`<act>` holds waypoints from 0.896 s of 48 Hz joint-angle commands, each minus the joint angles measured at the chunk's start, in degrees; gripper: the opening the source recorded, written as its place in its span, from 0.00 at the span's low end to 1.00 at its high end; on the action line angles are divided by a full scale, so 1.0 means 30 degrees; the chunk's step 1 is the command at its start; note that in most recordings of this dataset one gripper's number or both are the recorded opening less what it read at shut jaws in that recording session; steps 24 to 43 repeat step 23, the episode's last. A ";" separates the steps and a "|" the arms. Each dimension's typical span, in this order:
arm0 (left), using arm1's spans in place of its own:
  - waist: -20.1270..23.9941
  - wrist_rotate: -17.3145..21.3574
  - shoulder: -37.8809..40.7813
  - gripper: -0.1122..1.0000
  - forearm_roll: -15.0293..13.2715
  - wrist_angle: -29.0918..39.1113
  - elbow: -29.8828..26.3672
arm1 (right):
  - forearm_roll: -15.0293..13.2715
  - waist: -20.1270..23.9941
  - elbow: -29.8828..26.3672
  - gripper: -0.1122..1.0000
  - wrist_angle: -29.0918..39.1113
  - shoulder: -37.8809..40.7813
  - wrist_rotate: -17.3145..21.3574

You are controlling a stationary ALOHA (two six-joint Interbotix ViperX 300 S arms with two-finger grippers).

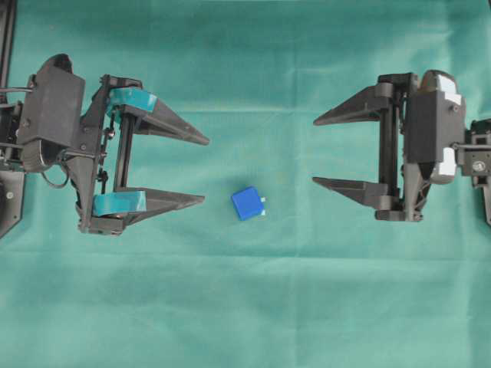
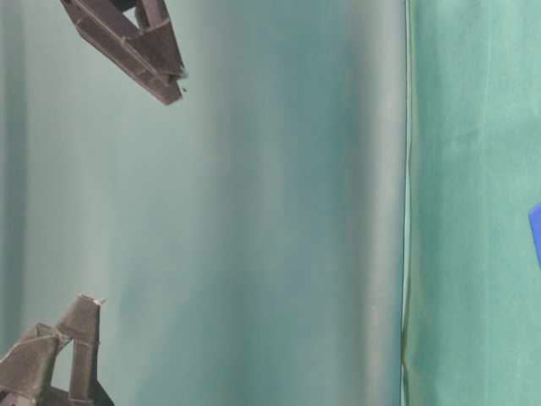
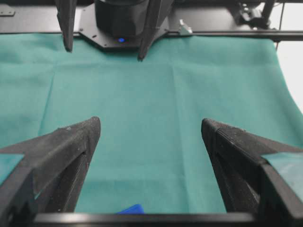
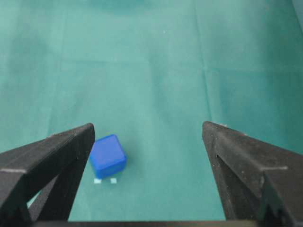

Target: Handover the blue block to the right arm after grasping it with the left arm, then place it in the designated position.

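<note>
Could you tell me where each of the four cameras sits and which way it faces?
Overhead: above, looking down; left hand, right hand, blue block.
Table-level: low, turned sideways; two dark finger tips, sliver of block.
Left wrist: between its own fingers, facing the right hand.
Right wrist: between its fingers, facing the block.
All four show the block.

Green cloth (image 1: 245,307) drapes the surface, matt and finely woven, faint fold creases showing. The blue block (image 1: 247,203) looks like smooth plastic, slightly glossy. Left claw (image 1: 205,170) fingers (image 3: 71,142) are grainy matt black plastic, banded in smooth teal tape (image 1: 130,98); the right claw (image 1: 314,151) looks likewise matt.
</note>
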 commanded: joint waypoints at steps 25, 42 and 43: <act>-0.0029 0.0000 -0.0117 1.00 -0.0029 -0.0088 -0.0352 | -0.0146 0.0029 -0.0176 0.94 -0.0234 -0.0293 0.0029; -0.0029 0.0000 -0.0117 1.00 -0.0029 -0.0088 -0.0352 | -0.0146 0.0029 -0.0176 0.94 -0.0234 -0.0293 0.0029; -0.0029 0.0000 -0.0117 1.00 -0.0029 -0.0088 -0.0352 | -0.0146 0.0029 -0.0176 0.94 -0.0234 -0.0293 0.0029</act>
